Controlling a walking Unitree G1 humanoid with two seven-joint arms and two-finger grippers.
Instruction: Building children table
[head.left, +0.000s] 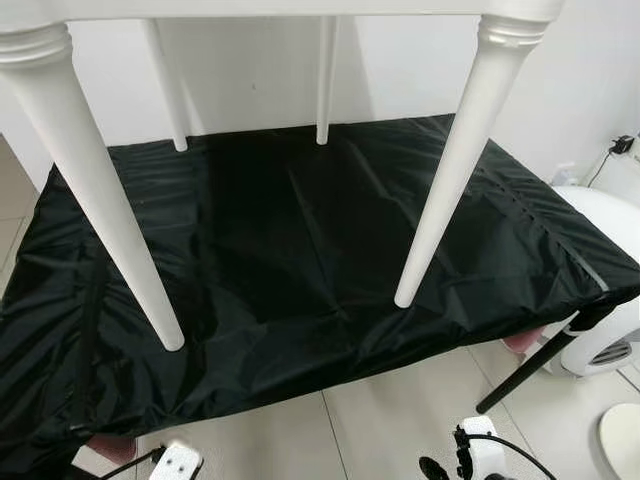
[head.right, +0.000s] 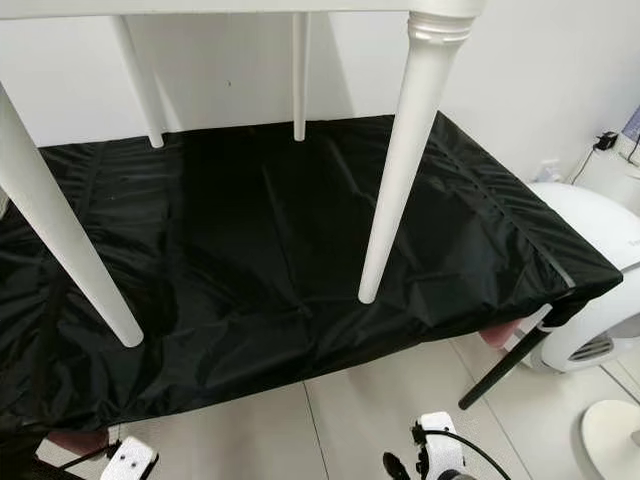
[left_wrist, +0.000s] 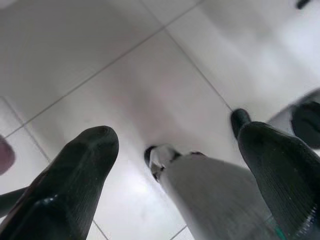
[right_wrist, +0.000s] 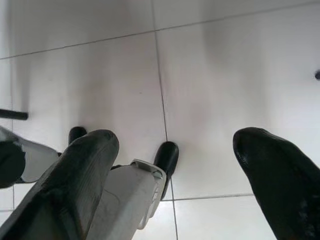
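White children's table (head.left: 300, 8) upright on a black cloth-covered surface (head.left: 300, 250) — four tapered legs planted on the fabric, front pair near, back pair by the wall. Left gripper (left_wrist: 175, 150) and right gripper (right_wrist: 175, 150) hanging low over the pale tiled floor (right_wrist: 210, 75) — both released, fingers spread, grasping nothing. White appliance (head.left: 610, 290) beside the surface's right end.
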